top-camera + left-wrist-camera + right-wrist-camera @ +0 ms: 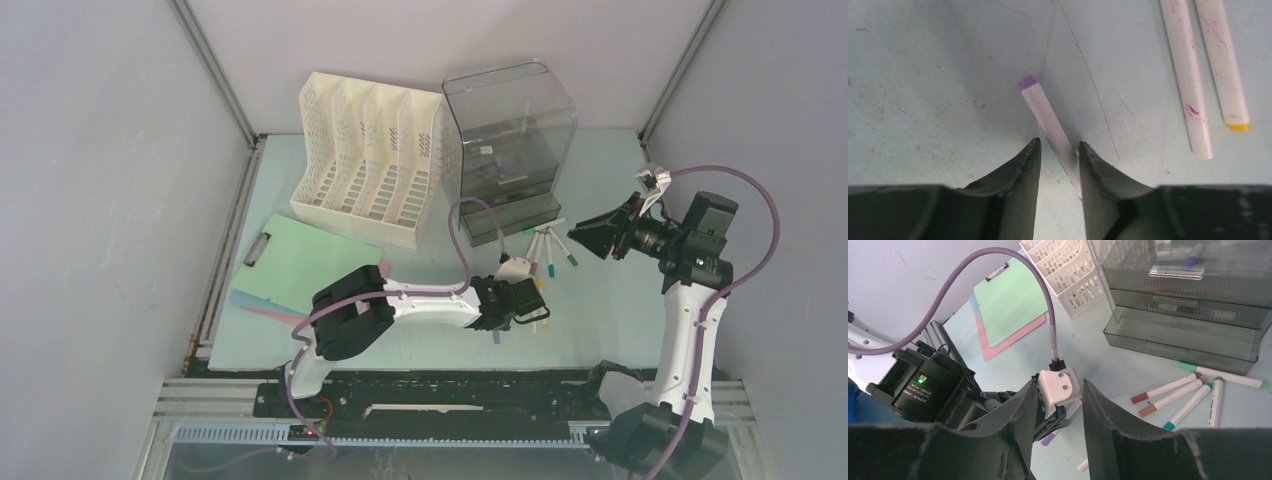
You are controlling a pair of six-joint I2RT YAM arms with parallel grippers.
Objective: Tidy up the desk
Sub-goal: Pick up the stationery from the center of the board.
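A white file rack (370, 165) and a smoky drawer unit (510, 140) stand at the top of the pale green worktop (600, 320), which fills the middle of the overhead view. A green clipboard (300, 260) lies at left, and loose markers (550, 250) fan out below the drawers.

The left arm (430, 305) reaches low toward the right. Its jaws straddle a purple-capped marker (1048, 117) lying flat, narrowly spread and not quite pinching it. Two white markers (1190, 85) lie apart at the wrist view's upper right.

The right arm (690, 330) stands upright at right, its raised jaws spread and empty, aimed left.
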